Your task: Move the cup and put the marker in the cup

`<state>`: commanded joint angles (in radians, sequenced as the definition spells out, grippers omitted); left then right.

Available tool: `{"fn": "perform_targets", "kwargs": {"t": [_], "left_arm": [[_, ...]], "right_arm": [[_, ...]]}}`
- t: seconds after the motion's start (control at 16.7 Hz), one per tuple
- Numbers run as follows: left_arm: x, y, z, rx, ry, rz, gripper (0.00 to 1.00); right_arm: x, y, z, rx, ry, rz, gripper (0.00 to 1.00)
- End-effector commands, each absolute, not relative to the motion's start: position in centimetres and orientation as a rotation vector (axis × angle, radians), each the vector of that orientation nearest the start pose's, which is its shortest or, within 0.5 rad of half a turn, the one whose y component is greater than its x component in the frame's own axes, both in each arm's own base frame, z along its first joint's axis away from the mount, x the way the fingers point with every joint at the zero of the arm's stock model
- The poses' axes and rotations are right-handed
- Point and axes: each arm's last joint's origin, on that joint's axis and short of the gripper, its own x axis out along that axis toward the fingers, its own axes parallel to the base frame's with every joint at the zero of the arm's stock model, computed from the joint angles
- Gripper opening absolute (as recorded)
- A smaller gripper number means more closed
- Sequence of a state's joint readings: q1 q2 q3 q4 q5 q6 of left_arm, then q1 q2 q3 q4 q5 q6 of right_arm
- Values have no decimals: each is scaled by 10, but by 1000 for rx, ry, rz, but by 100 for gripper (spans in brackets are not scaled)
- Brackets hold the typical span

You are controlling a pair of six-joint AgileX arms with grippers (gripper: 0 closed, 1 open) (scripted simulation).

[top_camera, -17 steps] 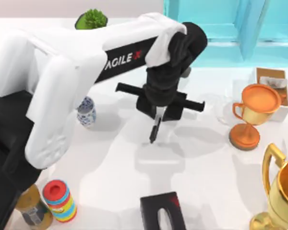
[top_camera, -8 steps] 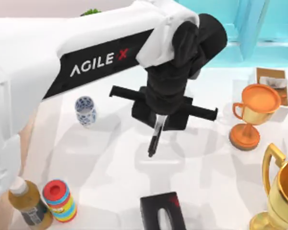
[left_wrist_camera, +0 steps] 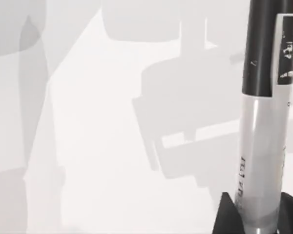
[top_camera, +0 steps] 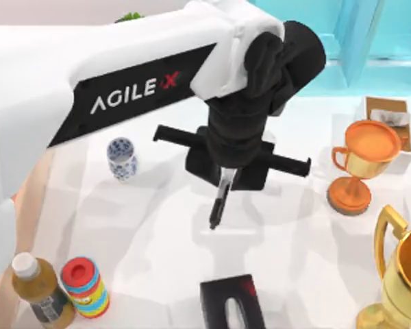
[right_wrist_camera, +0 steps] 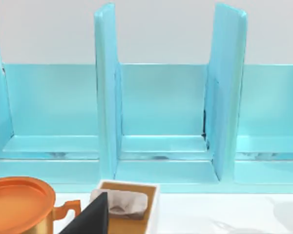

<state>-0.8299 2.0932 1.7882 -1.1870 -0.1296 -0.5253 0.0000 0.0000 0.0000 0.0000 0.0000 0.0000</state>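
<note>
My left gripper (top_camera: 226,179) hangs over the middle of the table, shut on the marker (top_camera: 218,204). The marker is slim and black with a grey-white band, and it points down and slightly toward the front. In the left wrist view the marker (left_wrist_camera: 263,122) rises from between the black fingertips (left_wrist_camera: 225,218) above the bare white tabletop. The cup (top_camera: 122,157), small and white with blue patterning, stands upright on the table well to the left of the marker. My right gripper (right_wrist_camera: 90,219) is parked at the right, facing the blue shelf.
An orange trophy (top_camera: 363,164) and a wooden box (top_camera: 390,120) stand at the right, with a large gold trophy (top_camera: 401,281) at the front right. A black box (top_camera: 231,301) sits at the front centre. A colourful ring stack (top_camera: 85,286) and a bottle (top_camera: 38,291) stand at the front left. A blue shelf (top_camera: 329,41) lines the back.
My left arm has risen toward the camera with the marker still held. The marker tip has drifted slightly left and toward the front. The cup has not moved.
</note>
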Motion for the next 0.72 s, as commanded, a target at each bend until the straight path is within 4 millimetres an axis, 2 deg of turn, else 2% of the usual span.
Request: {"fn": "perform_targets", "kwargs": {"t": [0.36,0.72], "left_arm": [[292,-292,201,236,1260,-239,0],[296,-259,175,161,959,-300,0]], "right_arm": [[106,-1,160,0,0,0,100],[106,-1,160,0,0,0,100]]}}
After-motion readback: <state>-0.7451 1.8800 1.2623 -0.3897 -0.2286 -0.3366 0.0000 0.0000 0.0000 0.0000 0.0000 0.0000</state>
